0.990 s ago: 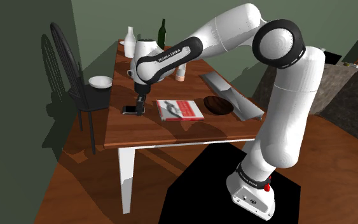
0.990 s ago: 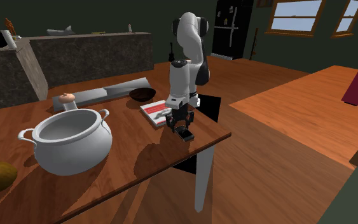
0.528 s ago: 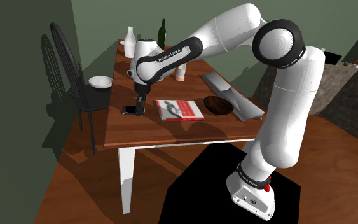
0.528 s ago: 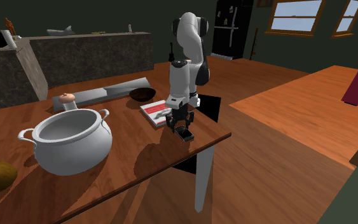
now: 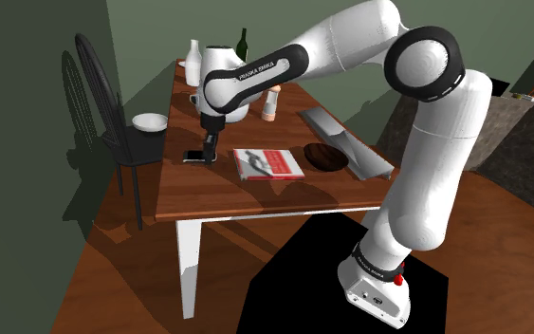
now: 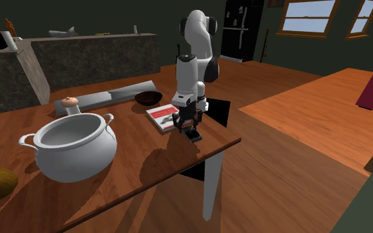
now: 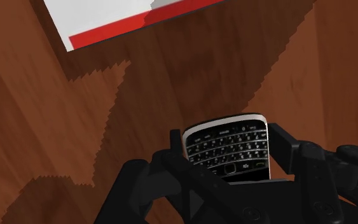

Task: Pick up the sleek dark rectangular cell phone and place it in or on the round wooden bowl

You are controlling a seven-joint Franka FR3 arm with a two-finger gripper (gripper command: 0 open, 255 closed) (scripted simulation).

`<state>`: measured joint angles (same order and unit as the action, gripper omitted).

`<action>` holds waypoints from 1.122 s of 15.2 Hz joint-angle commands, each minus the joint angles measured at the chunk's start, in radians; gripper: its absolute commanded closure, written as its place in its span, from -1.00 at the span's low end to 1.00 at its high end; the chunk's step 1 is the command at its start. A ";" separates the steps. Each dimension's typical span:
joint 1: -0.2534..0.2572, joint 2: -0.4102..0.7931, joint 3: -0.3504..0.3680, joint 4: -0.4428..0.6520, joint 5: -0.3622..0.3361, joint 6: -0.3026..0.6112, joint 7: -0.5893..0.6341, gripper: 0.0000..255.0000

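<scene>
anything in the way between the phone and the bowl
Yes: a red and white book lies flat on the table between the held phone and the dark bowl. Lifted high enough, the phone should pass over it.

The cell phone [image 7: 229,156] is a black slab with a silver rim, its small-keyed keyboard facing up. It lies flat, clasped between the fingers of the tool [image 7: 227,145], left of centre in the shoulder view. The bowl [image 5: 325,157], round, shallow and dark brown, stands upright on the bench [image 5: 217,194] right of centre, well apart from the phone.
</scene>
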<state>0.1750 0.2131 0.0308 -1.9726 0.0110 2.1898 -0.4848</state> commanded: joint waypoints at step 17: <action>-0.001 -0.085 0.000 0.128 0.002 -0.214 0.002 1.00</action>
<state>0.1739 0.1293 0.0308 -1.8515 0.0126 1.9849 -0.4839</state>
